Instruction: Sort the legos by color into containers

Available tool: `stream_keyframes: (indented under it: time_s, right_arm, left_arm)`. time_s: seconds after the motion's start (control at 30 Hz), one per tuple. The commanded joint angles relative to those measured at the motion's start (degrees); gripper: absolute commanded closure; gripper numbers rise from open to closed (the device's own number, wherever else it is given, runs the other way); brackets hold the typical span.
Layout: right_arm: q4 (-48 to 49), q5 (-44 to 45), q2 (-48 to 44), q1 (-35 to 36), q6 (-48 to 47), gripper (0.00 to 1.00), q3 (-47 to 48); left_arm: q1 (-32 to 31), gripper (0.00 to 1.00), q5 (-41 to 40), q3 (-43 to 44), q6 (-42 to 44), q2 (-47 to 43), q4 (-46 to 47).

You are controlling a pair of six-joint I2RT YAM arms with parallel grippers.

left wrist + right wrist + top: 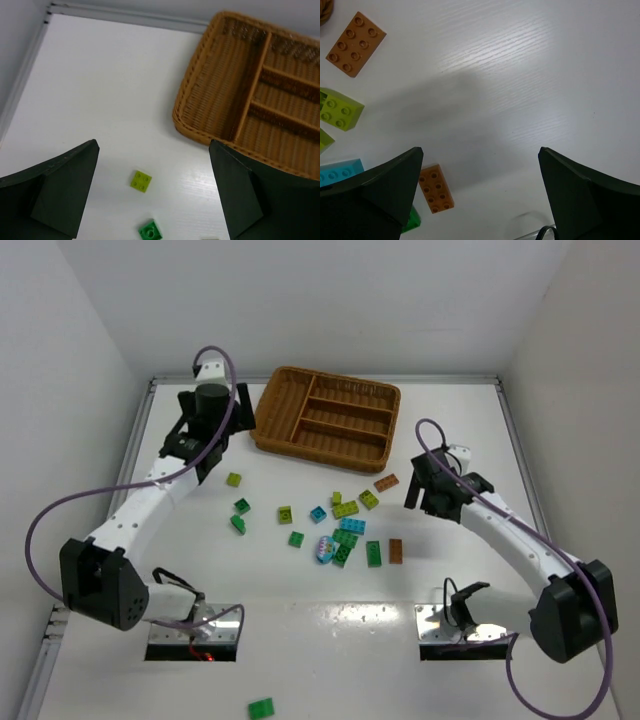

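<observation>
- L gripper [153, 145] spread wide over table [110, 75], beside wicker tray [187, 95] (lime lego [141, 180] near its fingers).
- R gripper [481, 150] spread too, orange lego [436, 188] beside one finger.
- Legos [346, 536] lie scattered on table, outside tray.

**Wicker tray** [322, 452]: brown, rectangular, lying flat at the far side of the worktop [450, 420], set slightly askew. One narrow side section [285, 410] sits at its left end, with three long sections [345, 412] side by side to the right.

**Legos:** small studded bricks, loose on the worktop, all outside the tray.
- Orange-brown brick [386, 482]: near the tray's right corner.
- Second orange-brown brick [395, 551]: just beside a green brick [373, 553].
- Lime square brick [233, 479]: apart on the left.
- Teal brick [318, 514]: in the central cluster.
- Stray green brick [261, 707]: well apart, at the near edge.
</observation>
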Motion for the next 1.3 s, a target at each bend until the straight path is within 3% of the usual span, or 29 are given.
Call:
stream_keyframes:
  time_s: [0.0,0.1,0.27,0.6,0.87,1.0,1.27]
  right_arm:
    - [2.2,-0.47,-0.99,0.4,0.32,0.0,-1.13]
    - [2.73,-1.78,-2.74,0.4,0.32,0.0,-1.13]
    - [2.2,-7.74,-5.2,0.4,-0.99,0.0,-3.94]
    - [4.92,-17.16,-8.9,6.45,0.76,0.08,-11.23]
    - [14.24,-21.29,0.06,8.4,-0.47,0.25,-14.84]
    - [16.44,-23.93,2.34,8.4,-1.09,0.26,-14.84]
    - [16.36,-20.26,7.09,8.92,-0.48,0.42,-15.37]
  left_arm:
    - [1.05,0.01,-9.27,2.05,-2.06,-2.09,-0.88]
    - [3.0,0.01,-11.57,2.58,-9.55,-2.62,-5.28]
    - [4.14,0.01,-3.59,3.9,-5.96,-1.39,-8.1]
    - [-1.31,0.01,-1.11,1.0,-9.63,-0.78,-12.05]
    - [-2.45,0.01,4.61,0.91,-11.93,0.28,-14.87]
    - [-3.77,0.01,3.82,-0.15,-11.93,0.28,-14.87]
    - [-5.35,0.01,4.34,-0.67,-11.4,0.8,-14.87]
